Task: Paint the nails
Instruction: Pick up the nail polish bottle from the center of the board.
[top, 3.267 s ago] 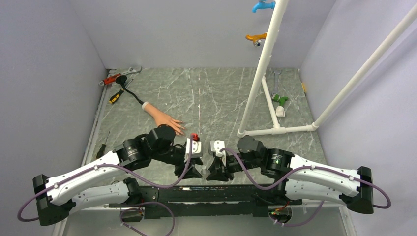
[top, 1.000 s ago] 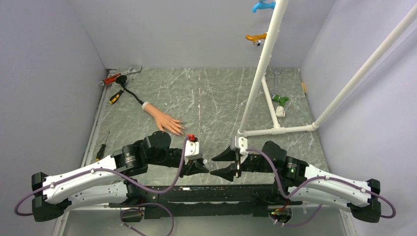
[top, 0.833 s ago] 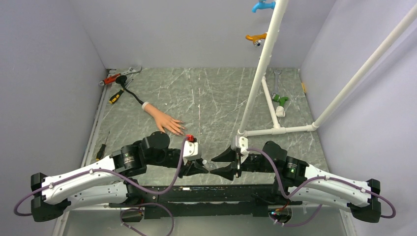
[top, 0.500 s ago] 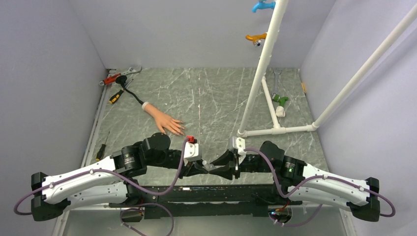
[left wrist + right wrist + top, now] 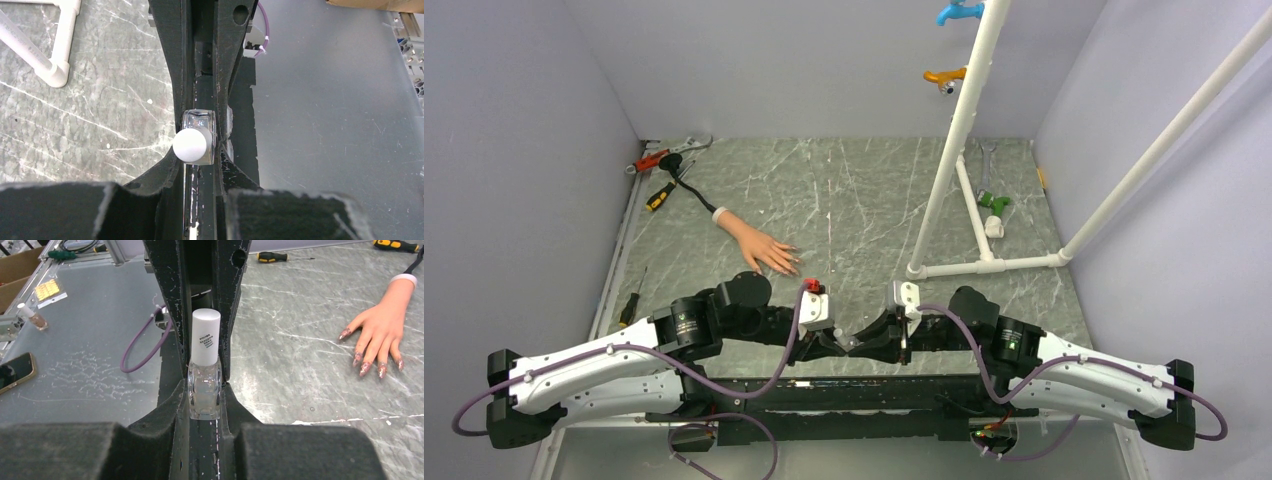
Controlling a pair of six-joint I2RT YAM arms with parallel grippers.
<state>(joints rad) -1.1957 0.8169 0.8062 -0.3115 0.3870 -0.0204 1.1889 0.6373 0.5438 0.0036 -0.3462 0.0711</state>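
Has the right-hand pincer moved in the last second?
Yes. The right pincer closed on the small bottle.

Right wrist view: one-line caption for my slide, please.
Right claw shut on a clear white-capped bottle, with the mannequin hand and its glittery nails lying on the table beyond.

Lighting's soft and even, coming from overhead, so the top view is bright, with only faint shadows on the table (image 5: 864,190). No real glare anywhere, just a dull sheen on the metal sheet (image 5: 330,100). On the wrist cams the bottle (image 5: 204,385) is sharp, though its white cap (image 5: 190,145) is nearly blown out in the left one. The nails (image 5: 363,369) look crisp enough. The black pads (image 5: 85,450) right at the lens are blurry mush.
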